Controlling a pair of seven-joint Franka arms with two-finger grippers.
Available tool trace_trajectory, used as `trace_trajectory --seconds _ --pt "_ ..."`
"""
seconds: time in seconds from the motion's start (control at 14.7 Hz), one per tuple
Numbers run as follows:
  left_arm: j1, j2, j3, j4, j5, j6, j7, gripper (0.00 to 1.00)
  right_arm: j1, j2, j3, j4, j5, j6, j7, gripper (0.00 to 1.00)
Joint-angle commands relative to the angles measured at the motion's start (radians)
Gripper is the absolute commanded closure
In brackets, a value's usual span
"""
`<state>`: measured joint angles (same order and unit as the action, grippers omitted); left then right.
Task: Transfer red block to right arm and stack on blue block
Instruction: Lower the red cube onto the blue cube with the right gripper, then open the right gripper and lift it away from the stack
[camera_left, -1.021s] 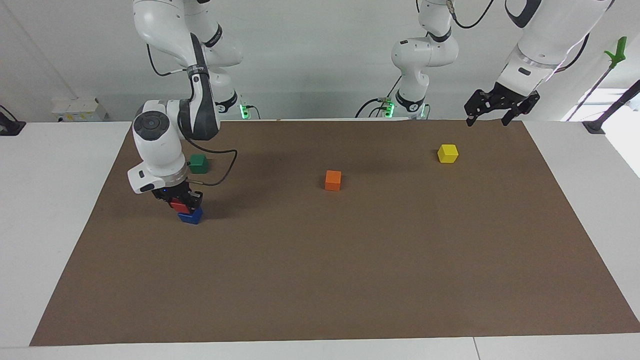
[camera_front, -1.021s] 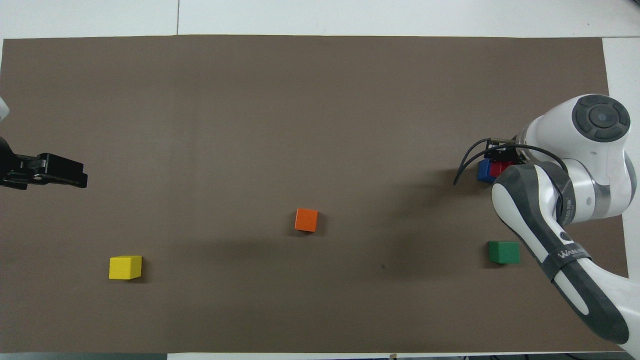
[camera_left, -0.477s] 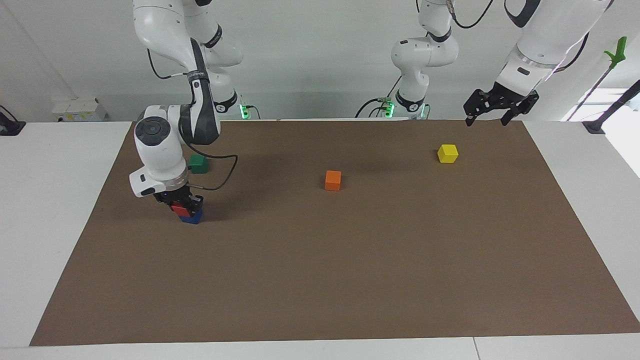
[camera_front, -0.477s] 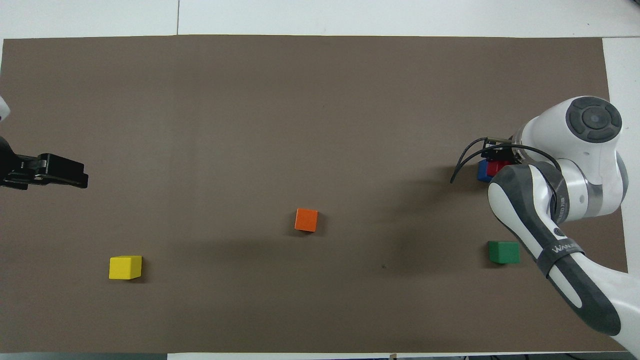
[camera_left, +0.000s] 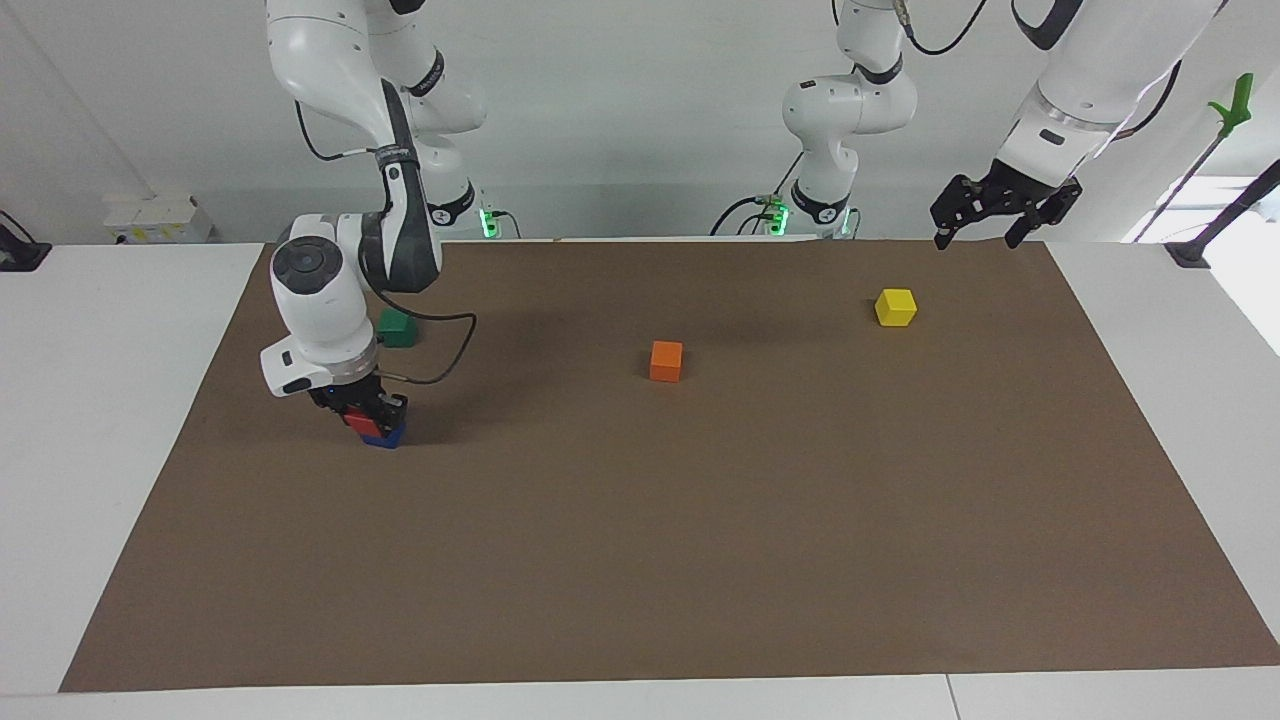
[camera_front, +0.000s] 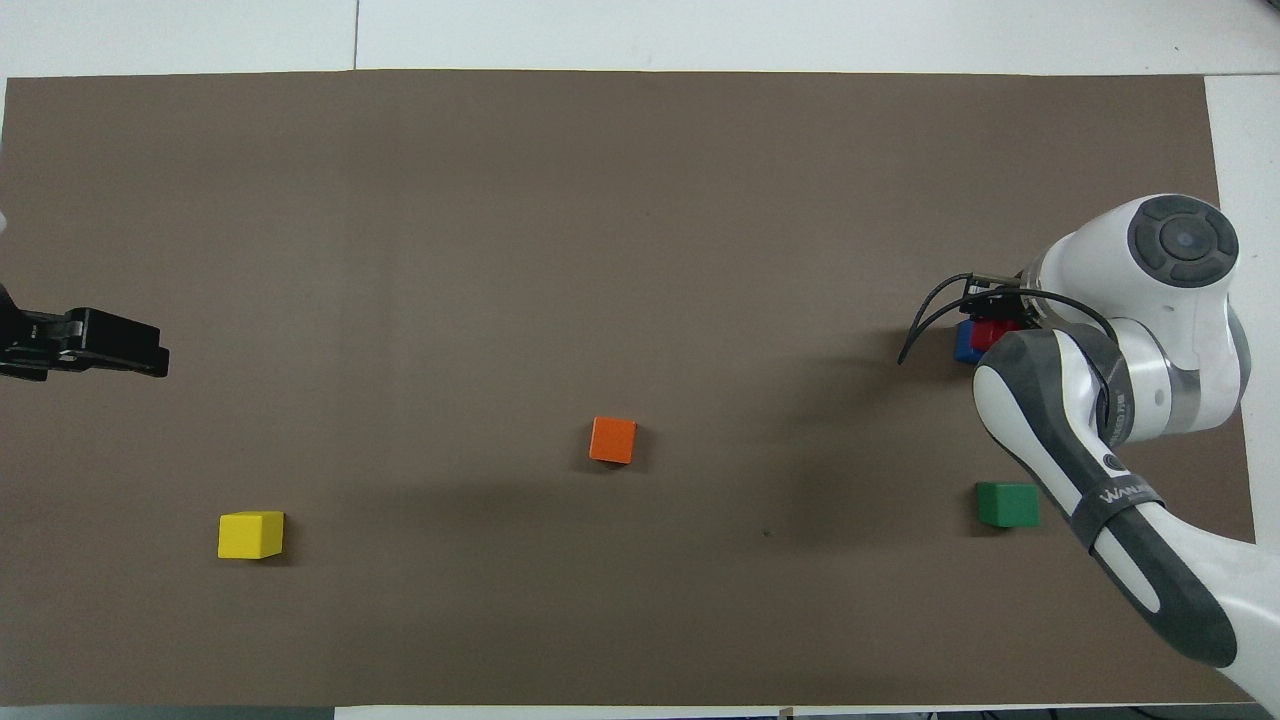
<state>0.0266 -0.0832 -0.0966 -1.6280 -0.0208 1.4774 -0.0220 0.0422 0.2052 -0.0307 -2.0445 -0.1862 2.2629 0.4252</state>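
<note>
The red block (camera_left: 359, 421) (camera_front: 988, 333) sits on top of the blue block (camera_left: 385, 437) (camera_front: 965, 343) near the right arm's end of the brown mat. My right gripper (camera_left: 362, 411) (camera_front: 993, 322) is shut on the red block, wrist pointing down, and the arm hides most of both blocks from overhead. My left gripper (camera_left: 978, 240) (camera_front: 150, 358) hangs open and holds nothing, high over the mat's edge at the left arm's end.
A green cube (camera_left: 397, 327) (camera_front: 1007, 504) lies nearer to the robots than the stack. An orange cube (camera_left: 666, 360) (camera_front: 612, 439) sits mid-mat. A yellow cube (camera_left: 895, 306) (camera_front: 250, 534) lies toward the left arm's end. The brown mat (camera_left: 700, 560) covers the white table.
The right gripper has sunk slightly with the red block, which now rests squarely over the blue block. The left arm has barely moved.
</note>
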Motion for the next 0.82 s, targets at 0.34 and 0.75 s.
trace_trajectory --seconds 0.34,0.75 --pt "-0.008 -0.016 0.012 -0.006 -0.008 -0.012 -0.003 0.00 -0.015 -0.003 0.012 0.006 -0.003 -0.006 0.020 0.00" --pt "-0.008 -0.016 0.012 -0.006 -0.008 -0.012 -0.003 0.00 -0.013 -0.038 0.020 0.341 0.023 -0.351 -0.297 0.00"
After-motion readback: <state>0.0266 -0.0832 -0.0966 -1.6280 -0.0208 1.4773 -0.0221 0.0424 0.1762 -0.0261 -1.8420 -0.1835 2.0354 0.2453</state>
